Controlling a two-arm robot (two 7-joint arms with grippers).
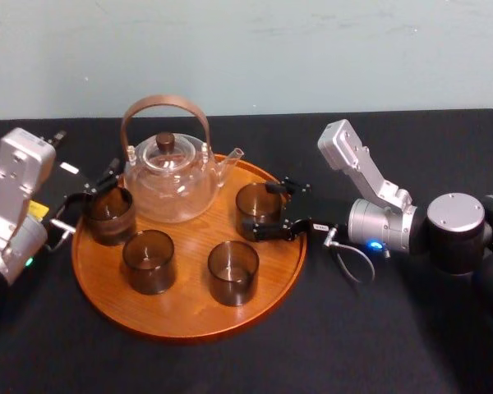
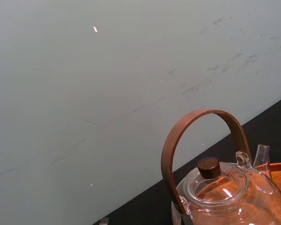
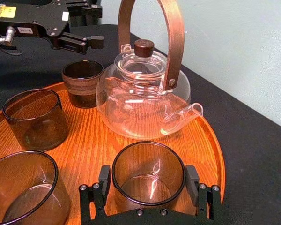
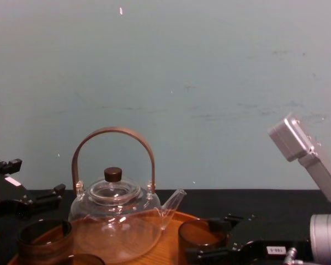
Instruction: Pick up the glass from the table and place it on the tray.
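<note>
The glass (image 1: pixel 259 212) (image 3: pixel 148 180), a smoky brown tumbler, stands upright on the round wooden tray (image 1: pixel 181 316) (image 3: pixel 86 143) at its right back, beside the teapot's spout. My right gripper (image 1: pixel 257 207) (image 3: pixel 148 176) (image 4: pixel 209 238) reaches in from the right. It is open, with one finger on each side of the glass and only narrow gaps showing. My left gripper (image 1: pixel 90 203) (image 3: pixel 97 23) (image 4: pixel 38 178) is open at the tray's left edge, raised above and behind another tumbler (image 1: pixel 108 215) (image 3: pixel 82 82).
A clear glass teapot (image 1: pixel 168 176) (image 2: pixel 225 192) (image 3: pixel 143 98) (image 4: pixel 115 221) with an arched brown handle stands at the tray's back. Two more tumblers (image 1: pixel 148 260) (image 1: pixel 232 271) stand at its front. Black table cloth (image 1: pixel 378 328) surrounds the tray, with a pale wall behind.
</note>
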